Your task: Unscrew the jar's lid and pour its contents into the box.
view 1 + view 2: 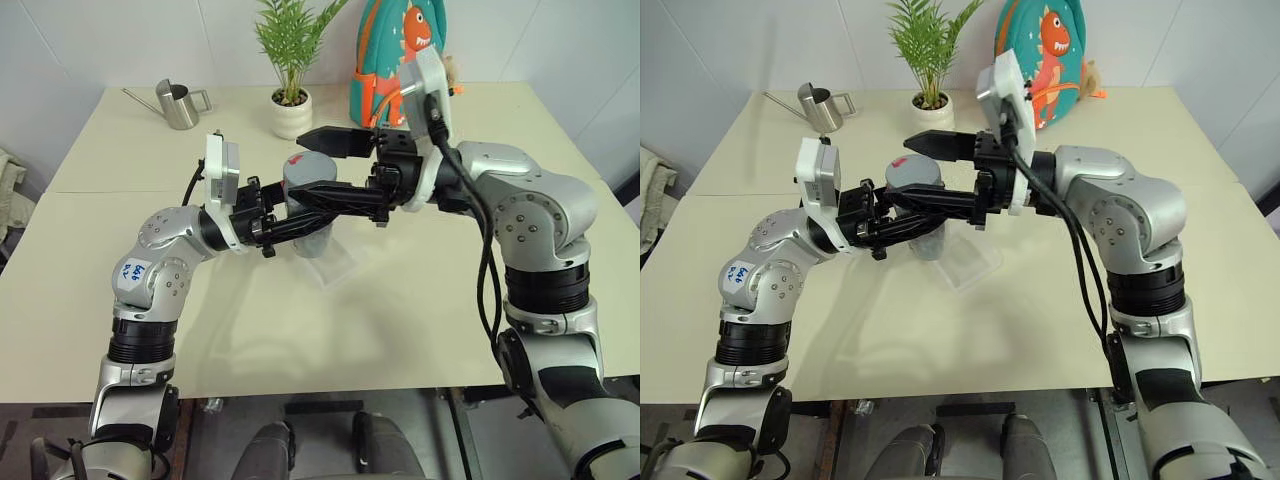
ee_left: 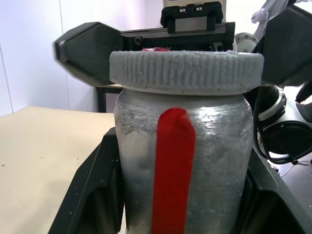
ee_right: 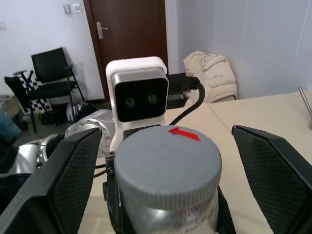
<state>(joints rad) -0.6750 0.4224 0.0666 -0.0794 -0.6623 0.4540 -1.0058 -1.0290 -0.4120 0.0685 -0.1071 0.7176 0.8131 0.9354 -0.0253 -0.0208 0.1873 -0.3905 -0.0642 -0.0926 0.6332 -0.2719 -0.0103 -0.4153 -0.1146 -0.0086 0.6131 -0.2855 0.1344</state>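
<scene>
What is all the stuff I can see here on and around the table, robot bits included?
jar: one, silvery with a red stripe, held above the table's middle
lid: one, grey, ribbed, still on the jar
box: one, clear plastic, on the table just under the jar
watering can: one, steel, far left of the table
plant: one, green, in a white pot at the table's far edge
dinosaur bag: one, teal with an orange dinosaur, at the table's far edge
table: one, cream
chair: one, black, by a brown door
left end effector: black, shut on the jar
right end effector: black, open, fingers either side of the lid
</scene>
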